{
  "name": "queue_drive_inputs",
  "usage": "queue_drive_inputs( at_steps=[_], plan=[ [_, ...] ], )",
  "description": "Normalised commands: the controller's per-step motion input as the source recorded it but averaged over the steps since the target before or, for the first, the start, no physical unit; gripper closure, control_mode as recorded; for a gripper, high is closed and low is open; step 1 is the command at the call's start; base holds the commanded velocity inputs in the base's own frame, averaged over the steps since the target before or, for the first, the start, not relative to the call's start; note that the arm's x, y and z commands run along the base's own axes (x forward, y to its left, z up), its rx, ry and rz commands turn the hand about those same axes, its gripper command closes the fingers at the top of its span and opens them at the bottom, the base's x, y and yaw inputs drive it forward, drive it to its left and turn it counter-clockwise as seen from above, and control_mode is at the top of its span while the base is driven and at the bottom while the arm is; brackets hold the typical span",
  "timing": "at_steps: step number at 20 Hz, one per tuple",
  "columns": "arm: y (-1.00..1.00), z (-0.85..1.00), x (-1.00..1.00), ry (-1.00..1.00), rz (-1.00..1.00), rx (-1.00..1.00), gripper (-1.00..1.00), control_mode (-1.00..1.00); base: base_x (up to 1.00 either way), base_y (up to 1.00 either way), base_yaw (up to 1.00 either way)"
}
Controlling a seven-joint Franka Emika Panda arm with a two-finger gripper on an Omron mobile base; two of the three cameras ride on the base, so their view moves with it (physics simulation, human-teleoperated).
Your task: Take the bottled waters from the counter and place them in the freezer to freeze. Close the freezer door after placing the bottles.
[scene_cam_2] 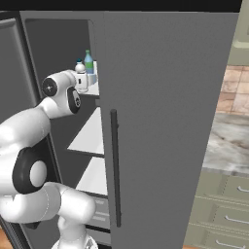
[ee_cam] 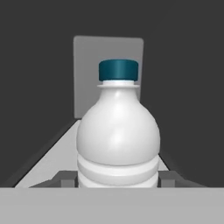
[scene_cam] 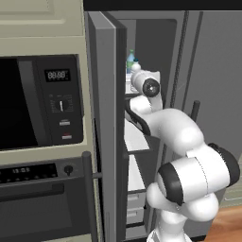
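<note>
The freezer (scene_cam: 142, 142) stands open, its door (scene_cam: 106, 118) swung out to the left. My gripper (ee_cam: 117, 179) reaches onto the top shelf (scene_cam_2: 92, 90) and is shut on the whitish ribbed bottle with a dark blue cap (ee_cam: 118, 131), one finger (ee_cam: 65, 178) on each side of its body. The same bottle (scene_cam_2: 80, 68) stands upright at the front of that shelf. Just behind it is the blue-tinted bottle with a green cap (scene_cam_2: 88, 61), also upright (scene_cam: 130, 59). The marbled counter (scene_cam_2: 228, 141) lies to the right, past the fridge.
The wide grey fridge door (scene_cam_2: 170, 121) with its dark bar handle is shut, right beside the arm. A black microwave (scene_cam: 38, 101) and oven (scene_cam: 42, 198) sit left of the freezer door. White lower shelves (scene_cam_2: 90, 133) and drawers (scene_cam: 134, 208) fill the compartment below.
</note>
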Motion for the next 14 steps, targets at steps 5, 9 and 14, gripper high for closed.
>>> queue_drive_inputs(
  at_steps=[5,9,14],
  plan=[
    [0.0,-0.46,0.01,0.0,0.0,0.0,1.0,-1.0,0.0,0.0,0.0],
    [0.0,-0.48,0.0,0.0,0.0,0.0,1.0,-1.0,0.0,0.0,0.0],
    [0.0,-0.43,0.0,0.0,0.0,0.0,1.0,-1.0,0.0,0.0,0.0]
  ],
)
